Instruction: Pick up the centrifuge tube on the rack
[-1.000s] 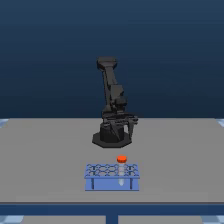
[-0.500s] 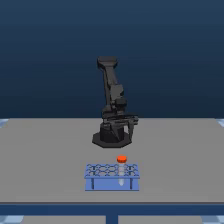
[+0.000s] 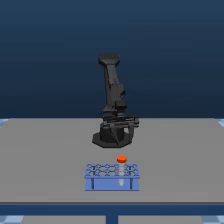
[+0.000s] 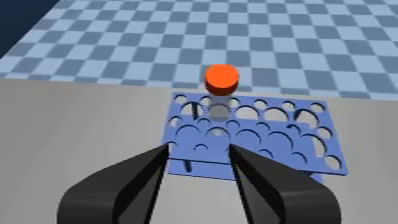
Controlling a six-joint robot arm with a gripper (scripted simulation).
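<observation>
The light-blue rack (image 3: pixel 112 176) stands on the grey table near its front edge, in front of the black arm. The centrifuge tube (image 3: pixel 121 160) stands upright in a hole at the rack's front row, towards the exterior view's right, its orange-red cap above the top plate. In the wrist view the tube's cap (image 4: pixel 220 78) sits at the far side of the rack (image 4: pixel 266 142). My gripper (image 4: pixel 199 148) is open with nothing between its dark fingers (image 4: pixel 142 170). It hangs short of the rack's near edge, apart from the tube. In the exterior view the gripper (image 3: pixel 121 129) is low by the arm's base.
The arm's black base (image 3: pixel 107 139) sits on the grey table (image 3: pixel 45 155) behind the rack. A blue checkered floor (image 4: pixel 266 35) lies beyond the table edge. The rack's other holes look empty.
The arm's wrist has dipped very slightly towards the table. The rack and the tube have not moved.
</observation>
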